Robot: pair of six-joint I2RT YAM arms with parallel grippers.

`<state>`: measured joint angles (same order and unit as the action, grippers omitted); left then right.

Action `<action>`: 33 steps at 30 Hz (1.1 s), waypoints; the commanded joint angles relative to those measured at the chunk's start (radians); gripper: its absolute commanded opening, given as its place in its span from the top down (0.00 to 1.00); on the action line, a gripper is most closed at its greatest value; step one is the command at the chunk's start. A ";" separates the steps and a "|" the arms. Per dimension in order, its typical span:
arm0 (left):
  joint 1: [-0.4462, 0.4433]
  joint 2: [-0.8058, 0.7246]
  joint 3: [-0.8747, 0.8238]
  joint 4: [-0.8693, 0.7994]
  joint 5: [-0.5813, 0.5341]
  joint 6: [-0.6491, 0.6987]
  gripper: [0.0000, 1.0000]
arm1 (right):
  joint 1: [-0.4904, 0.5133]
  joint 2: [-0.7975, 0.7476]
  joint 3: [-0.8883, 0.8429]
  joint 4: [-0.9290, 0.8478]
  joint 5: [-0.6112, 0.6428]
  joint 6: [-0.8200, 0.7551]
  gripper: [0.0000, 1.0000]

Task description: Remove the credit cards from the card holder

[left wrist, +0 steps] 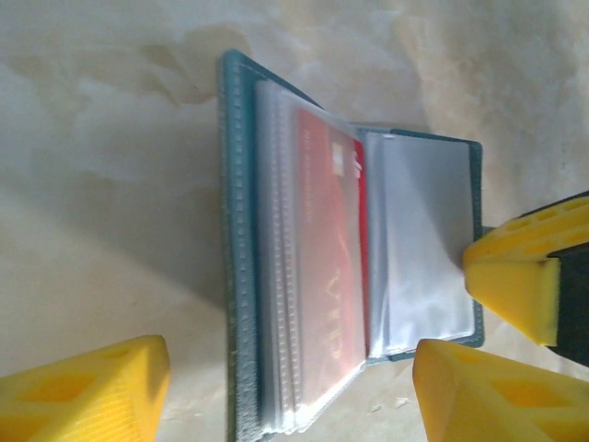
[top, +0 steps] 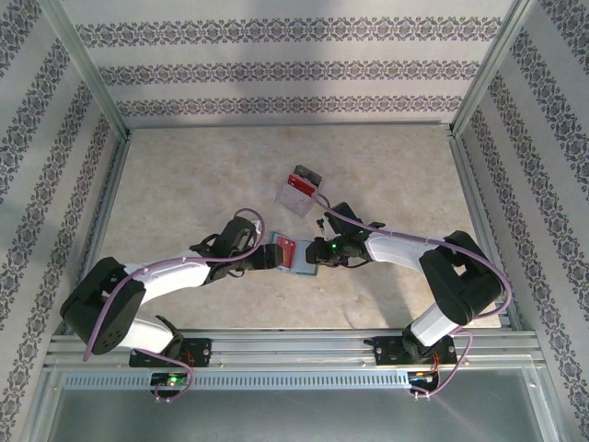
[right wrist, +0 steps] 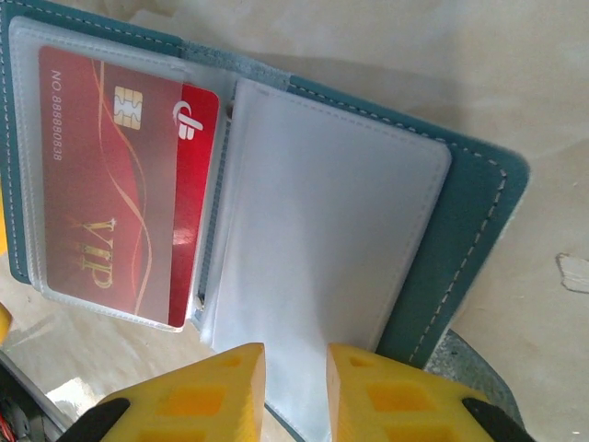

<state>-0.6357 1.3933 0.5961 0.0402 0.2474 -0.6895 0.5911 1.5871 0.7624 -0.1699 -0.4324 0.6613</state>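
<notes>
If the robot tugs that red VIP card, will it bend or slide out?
Likely stiff: the red card lies flat with straight edges. Probably slides readily, as one edge pokes from its clear sleeve. The thin card holder looks light and might drag along unless pinned.

Looking down on a small teal-blue folding card holder (left wrist: 241, 276), spread open on the marbled beige tabletop (left wrist: 101, 184). Inside, clear plastic sleeves (left wrist: 276, 304) stacked at the left, a red card lettered VIP (left wrist: 327, 267) tucked in one. Below, the yellow-fingered left tool (left wrist: 294, 396), jaws wide apart, gripping nothing. At the holder's right edge, a yellow finger of the right tool (left wrist: 506, 281).
</notes>
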 commanded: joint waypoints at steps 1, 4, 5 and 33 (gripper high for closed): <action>-0.009 -0.021 0.033 -0.105 -0.068 0.048 0.30 | -0.005 0.015 0.020 0.004 -0.002 0.011 0.75; -0.009 0.010 0.024 -0.075 -0.042 0.039 0.29 | -0.012 0.019 0.020 -0.002 0.003 0.006 0.75; -0.009 0.023 0.023 -0.064 -0.031 0.035 0.29 | -0.014 0.019 0.020 -0.004 0.003 0.004 0.75; -0.145 -0.019 -0.027 0.003 -0.154 -0.154 0.56 | -0.099 -0.074 0.112 -0.204 0.098 -0.112 0.78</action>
<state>-0.7715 1.4525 0.5846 0.0742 0.1795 -0.8024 0.5049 1.5578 0.8387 -0.3153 -0.3775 0.5823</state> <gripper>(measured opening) 0.431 0.218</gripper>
